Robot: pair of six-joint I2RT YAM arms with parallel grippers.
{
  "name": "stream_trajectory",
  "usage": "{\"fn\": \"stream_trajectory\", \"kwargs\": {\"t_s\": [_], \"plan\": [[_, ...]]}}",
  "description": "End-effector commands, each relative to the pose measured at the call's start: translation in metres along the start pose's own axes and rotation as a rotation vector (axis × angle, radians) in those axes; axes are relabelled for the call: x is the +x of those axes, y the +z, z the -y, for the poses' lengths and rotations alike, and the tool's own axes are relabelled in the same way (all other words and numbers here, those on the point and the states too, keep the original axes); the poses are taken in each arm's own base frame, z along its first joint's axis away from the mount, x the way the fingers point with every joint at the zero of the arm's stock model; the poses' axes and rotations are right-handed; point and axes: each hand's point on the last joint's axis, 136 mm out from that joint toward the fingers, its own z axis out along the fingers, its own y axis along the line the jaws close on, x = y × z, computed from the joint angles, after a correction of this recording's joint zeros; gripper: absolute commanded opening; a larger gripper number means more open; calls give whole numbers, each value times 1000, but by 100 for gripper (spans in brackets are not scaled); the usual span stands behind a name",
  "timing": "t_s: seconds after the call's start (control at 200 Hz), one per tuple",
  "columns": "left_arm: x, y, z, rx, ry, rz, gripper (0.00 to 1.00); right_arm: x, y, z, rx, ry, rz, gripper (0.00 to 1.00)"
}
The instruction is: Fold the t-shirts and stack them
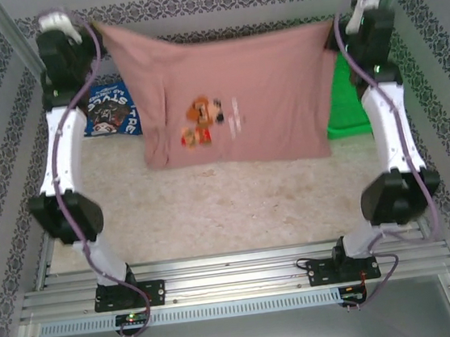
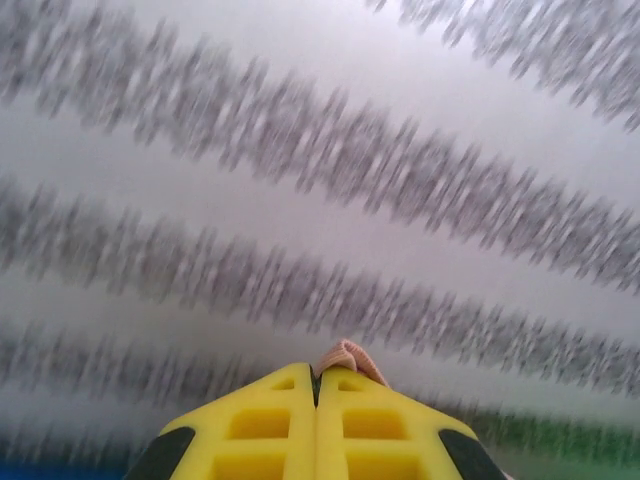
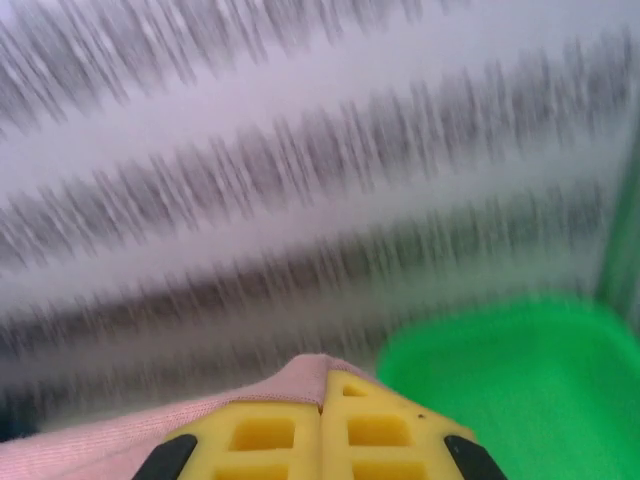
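Okay, pink t-shirt point(image 1: 234, 102) is up in the air, stretched wide between both arms at the far side of the bench point(image 1: 213, 210). Left pincer point(image 1: 93, 26) pinches the shirt's upper left corner and right pincer point(image 1: 337, 24) pinches the upper right corner. Top edge sags a little between them, with the left corner higher in the top view. Cloth hangs down as a flat sheet, lower hem close to the bench; can't tell whether it touches. Small print point(image 1: 203, 122) with white and dark bits sits near the middle of the sheet, a bit left of centre.

Left wrist view: left pincer point(image 2: 316, 375) has its yellow fingers pressed together, with a small fold of pink cloth poking out at the tips. Right wrist view: right pincer point(image 3: 322, 385) is likewise clamped tight, pink t-shirt point(image 3: 150, 435) trailing off to the left under the fingers. Both wrist views are blurred; the background is the striped patterned wall point(image 2: 300, 150).

Blue t-shirt point(image 1: 109, 110) lies on the bench at far left, beside the left arm, its right part hidden behind the hanging pink one. White lettering shows; probably folded, but the view is too poor to be sure. Green basket point(image 1: 347, 114) sits on the bench at far right, partly behind the pink shirt's right edge, next to the right arm. In the right wrist view the green basket point(image 3: 520, 390) lies just right of the fingers.
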Motion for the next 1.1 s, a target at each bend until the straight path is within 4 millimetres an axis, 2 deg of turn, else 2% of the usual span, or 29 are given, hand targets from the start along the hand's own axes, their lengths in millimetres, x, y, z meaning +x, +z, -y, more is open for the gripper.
{"fn": "stream_trajectory", "kwargs": {"t_s": [0.0,0.095,0.19,0.235,0.285,0.34,0.38,0.47,0.495,0.54,0.569,0.599,0.619,0.649,0.659,0.729,0.824,0.929,1.029,1.099], "plan": [[-66,-4,33,109,56,109,0,-77,-2,-20,-72,-87,136,0],[-106,-20,29,149,-15,236,0,-110,-9,-24,-114,-66,232,0],[-131,-45,41,203,37,272,0,-122,-23,-16,-121,-18,270,0],[-139,-56,42,223,69,277,0,-121,-31,-14,-124,-21,269,0],[-146,-66,34,235,81,281,0,-115,-36,-7,-97,-41,274,0],[-149,-73,17,213,100,269,0,-107,-45,2,-61,-78,285,0],[-144,-76,4,174,125,244,0,-92,-48,14,-30,-94,281,0],[-111,-73,-16,141,176,159,0,-56,-60,46,48,-81,290,0],[-96,-71,-23,132,187,137,0,-41,-61,55,61,-70,281,0],[-80,-78,-27,125,212,147,0,-12,-65,74,77,-36,255,0],[-71,-84,-33,106,224,169,0,4,-65,80,75,-19,230,0],[-51,-86,-45,81,225,167,0,26,-65,84,59,-7,185,0],[-43,-92,-48,71,231,176,0,45,-64,88,55,5,148,0],[-28,-98,-57,44,241,185,0,61,-63,92,56,16,112,0],[-23,-100,-60,33,242,189,0,74,-63,94,53,23,87,0],[8,-119,-79,-23,228,222,0,128,-68,101,44,48,-7,0],[46,-150,-98,-112,178,235,0,177,-83,112,103,63,-61,0],[82,-182,-111,-194,151,213,0,208,-105,124,180,86,-87,0],[121,-209,-123,-256,135,170,0,220,-128,135,273,76,-50,0],[141,-224,-130,-300,130,151,0,224,-142,142,326,75,-45,0]]}}
